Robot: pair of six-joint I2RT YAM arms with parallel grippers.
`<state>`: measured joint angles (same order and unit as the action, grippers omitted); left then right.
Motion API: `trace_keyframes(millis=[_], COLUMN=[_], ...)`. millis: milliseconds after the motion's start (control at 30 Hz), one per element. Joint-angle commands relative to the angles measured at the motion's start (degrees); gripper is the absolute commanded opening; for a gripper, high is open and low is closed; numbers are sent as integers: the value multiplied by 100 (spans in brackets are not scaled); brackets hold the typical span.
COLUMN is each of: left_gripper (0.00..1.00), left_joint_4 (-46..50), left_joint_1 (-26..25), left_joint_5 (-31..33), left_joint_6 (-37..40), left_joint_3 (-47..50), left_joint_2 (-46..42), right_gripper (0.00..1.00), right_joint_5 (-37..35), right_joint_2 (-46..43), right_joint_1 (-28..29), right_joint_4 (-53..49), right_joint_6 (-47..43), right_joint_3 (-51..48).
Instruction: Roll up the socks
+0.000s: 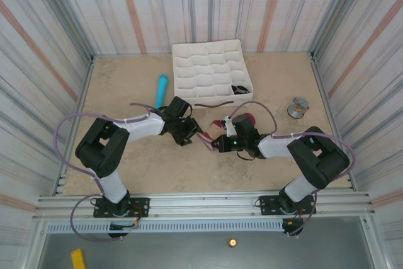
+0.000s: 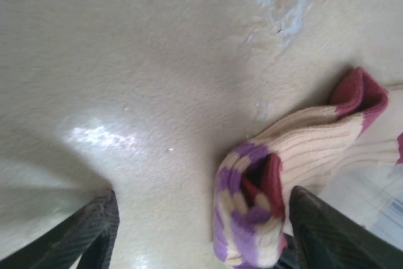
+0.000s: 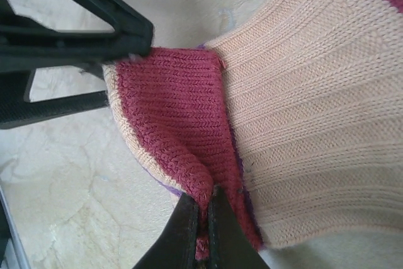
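"Where's the beige sock [image 2: 308, 149]?"

"On the desk [image 1: 271, 80], just at the near side of the white organizer [image 1: 201, 70]."

"Held?"

"The right end effector [image 3: 204, 203] is pinched tight on its maroon fold. The left end effector [image 2: 203, 193] has its fingers apart, the striped cuff beside one."
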<state>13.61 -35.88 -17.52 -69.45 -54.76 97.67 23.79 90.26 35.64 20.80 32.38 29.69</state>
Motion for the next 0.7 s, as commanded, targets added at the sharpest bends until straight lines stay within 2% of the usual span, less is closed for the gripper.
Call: trace_keyframes(millis=[0, 133, 233, 467, 667], left_gripper=[80, 81, 77, 63, 57], left_joint_4=[100, 236, 270, -104, -137], left_joint_1=[-118, -144, -161, -292, -435], left_joint_5=[679, 682, 497, 231, 214], left_joint_6=[117, 630, 892, 863, 971], left_joint_3=[174, 124, 147, 350, -122], left_joint_2=[-622, -763, -685, -442, 80], right_gripper=[0, 0, 0, 0, 0], right_joint_5=[-277, -110, -64, -18, 241], right_joint_2=[378, 625, 772, 870, 1008], right_joint_1=[-203, -381, -408, -560, -742], right_joint_4=[-764, -763, -894, -976, -955], right_joint_6=[238, 387, 441, 839, 1113], right_joint_3=[-69, -30, 81, 76, 65])
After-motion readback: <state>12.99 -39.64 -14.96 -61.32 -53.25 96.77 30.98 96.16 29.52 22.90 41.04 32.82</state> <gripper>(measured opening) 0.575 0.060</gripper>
